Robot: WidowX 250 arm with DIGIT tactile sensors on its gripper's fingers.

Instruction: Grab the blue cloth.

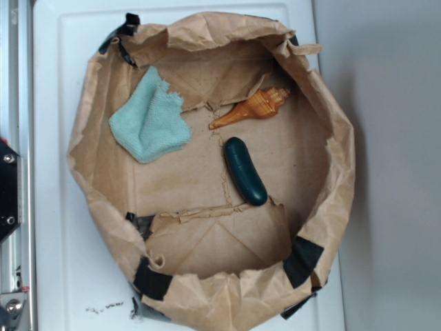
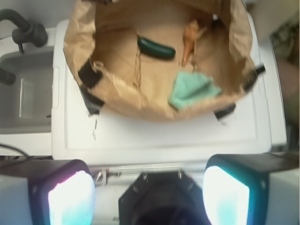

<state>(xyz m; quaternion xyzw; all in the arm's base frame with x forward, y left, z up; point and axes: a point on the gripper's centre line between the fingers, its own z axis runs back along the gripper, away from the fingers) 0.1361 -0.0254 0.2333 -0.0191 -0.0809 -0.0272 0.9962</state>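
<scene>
Jaws spread wide, well short of the blue cloth (image 2: pixel 191 89), lying rumpled, squarish.

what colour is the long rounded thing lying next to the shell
Dark green, glossy. The pickle-shaped object shows best in the exterior view.

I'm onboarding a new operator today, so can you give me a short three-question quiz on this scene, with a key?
1. True or false: the pale aqua folded terry cloth lies inside the crumpled brown paper bag basin.
2. Multiple choice: in the exterior view, which object lies nearest the dark green oblong pickle-shaped object? A) the cloth B) the orange spiral seashell C) the black tape patch
3. Short answer: is anything held between the gripper fingers in the wrist view?

Key: 1. True. 2. B. 3. No; the fingers are spread wide apart, short of the basin, with nothing between them.
</scene>
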